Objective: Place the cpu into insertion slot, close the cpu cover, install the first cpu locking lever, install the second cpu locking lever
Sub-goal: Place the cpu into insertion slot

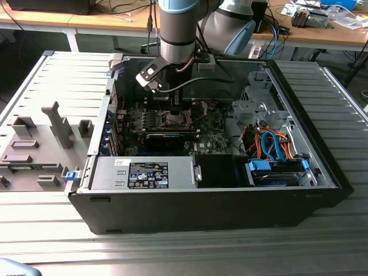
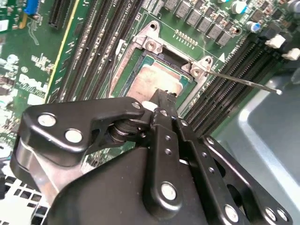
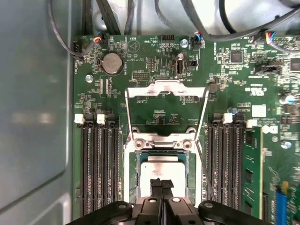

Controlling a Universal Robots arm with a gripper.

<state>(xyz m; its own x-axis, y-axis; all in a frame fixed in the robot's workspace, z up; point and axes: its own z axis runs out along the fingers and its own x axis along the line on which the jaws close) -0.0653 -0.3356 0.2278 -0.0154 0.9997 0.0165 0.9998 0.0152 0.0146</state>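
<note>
The cpu (image 3: pixel 161 168) lies flat in the insertion slot (image 3: pixel 132 174), its pale metal face up; it also shows in the second wrist view (image 2: pixel 152 79). The cpu cover (image 3: pixel 166 89) stands flipped open, hinged at the slot's edge, its window showing the green board. My gripper (image 3: pixel 161 183) hangs just over the cpu's middle, its two black fingertips (image 2: pixel 164 99) pressed together with nothing between them; I cannot tell whether they touch the chip. A thin locking lever (image 2: pixel 243 79) sticks out free beside the slot. In the exterior view the gripper (image 1: pixel 175 108) reaches down into the computer case (image 1: pixel 201 213).
Black memory slots (image 3: pixel 98 168) flank the socket on both sides (image 3: pixel 227 164). A long black expansion card (image 1: pixel 167 138), a power supply (image 1: pixel 144 172) and a drive bay with orange and blue cables (image 1: pixel 276 152) crowd the case. A grey fixture (image 1: pixel 40 149) sits at the exterior view's left.
</note>
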